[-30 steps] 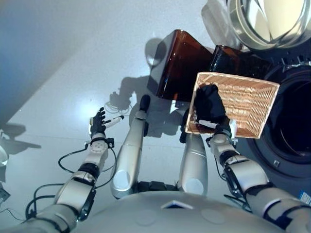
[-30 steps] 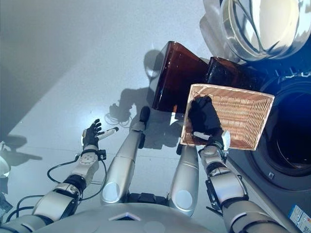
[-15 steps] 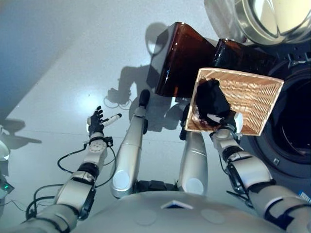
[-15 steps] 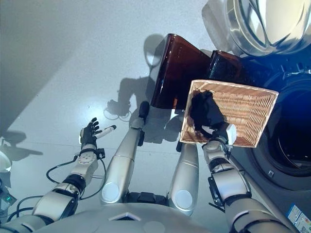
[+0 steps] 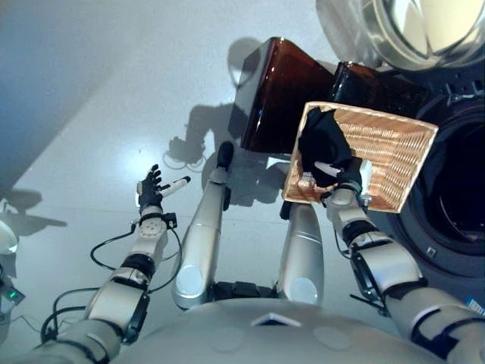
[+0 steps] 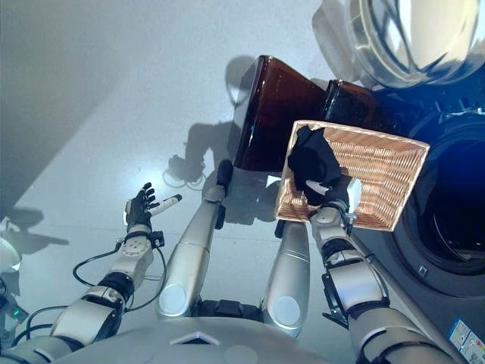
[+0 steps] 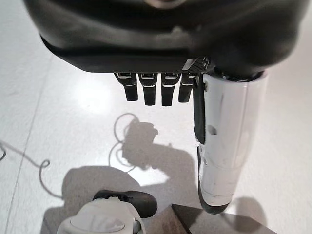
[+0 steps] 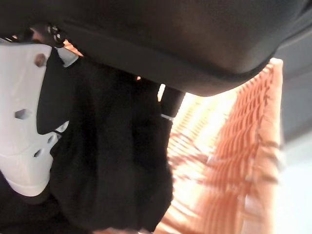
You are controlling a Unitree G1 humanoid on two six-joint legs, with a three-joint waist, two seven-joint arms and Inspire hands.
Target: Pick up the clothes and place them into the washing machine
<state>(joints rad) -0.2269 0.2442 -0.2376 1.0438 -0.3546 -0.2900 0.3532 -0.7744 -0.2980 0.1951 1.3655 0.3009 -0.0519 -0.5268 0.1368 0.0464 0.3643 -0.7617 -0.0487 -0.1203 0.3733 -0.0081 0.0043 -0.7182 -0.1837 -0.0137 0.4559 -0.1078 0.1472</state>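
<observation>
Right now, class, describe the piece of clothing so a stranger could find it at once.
Start at the washing machine with its open round drum. Beside it is a wicker basket. The dark garment is in the basket's corner, gripped by the right hand; it is the only cloth there.

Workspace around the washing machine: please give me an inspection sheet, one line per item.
Surface: pale glossy floor, bare where visible.
Job's things: black garment in wicker basket; washing machine drum open, door swung up.
Clutter: two dark brown boxes behind the basket.
Hands: right hand curled round the garment; left hand open, holding nothing, over the floor.
Cables: nothing seen beyond the robot's own.
Surroundings: white round object and a device with a green light, off to the left.
</observation>
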